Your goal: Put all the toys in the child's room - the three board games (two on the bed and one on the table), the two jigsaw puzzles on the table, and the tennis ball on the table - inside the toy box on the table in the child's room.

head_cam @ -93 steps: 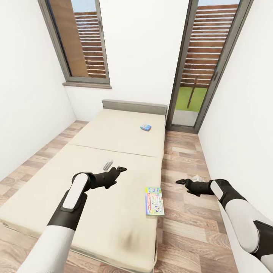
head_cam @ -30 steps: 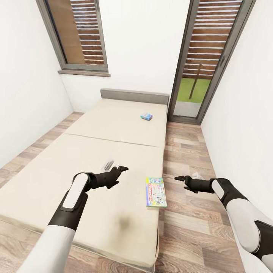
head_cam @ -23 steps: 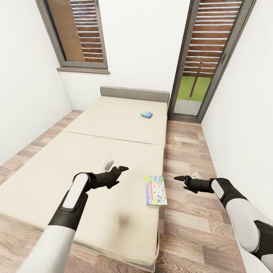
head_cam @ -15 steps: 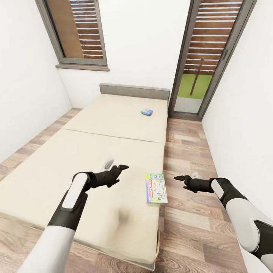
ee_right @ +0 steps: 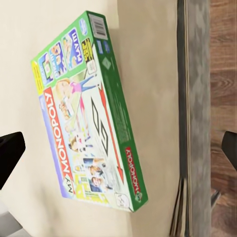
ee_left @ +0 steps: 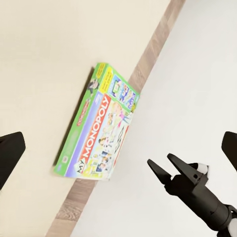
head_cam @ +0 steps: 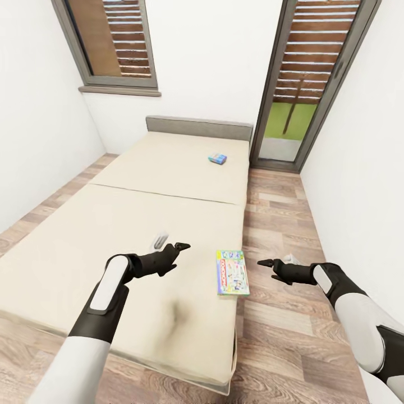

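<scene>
Stood at the foot of the bed (head_cam: 140, 213), with both arms stretched out over it and beside it. On the left, left pincer (head_cam: 178, 246) hovered above the mattress, released and empty, fingertips spread at the edges of its wrist view. Just past it showed a small grey part of the gripper itself, too blurred to identify.

Between the 2 pincers lay the Monopoly box (head_cam: 232, 272), flat on the mattress at the bed's right edge, touched by neither. Seen clearly from both wrists: green-sided box (ee_left: 98, 136), lid up, close to the mattress border (ee_right: 81, 116). Farther up the bed, near the headboard, sat the blue box (head_cam: 217, 159), presumably the 2nd of the bed's board games.

On the right, right pincer (head_cam: 265, 262) hung over the floor (head_cam: 280, 336) beside the bed, also released and holding nothing, level with the Monopoly box.

Compared with 3.1 s ago, whole head view had shifted: window and door sat higher, the Monopoly box had drawn nearer the pincers, the blue box sat higher in frame. Camera and base movement, most likely, rather than any shift of the games; arms kept the same pose. Judged as the approach stage closing: nothing collected yet, Monopoly box now about within reach. Toy box and worktop left for later.
</scene>
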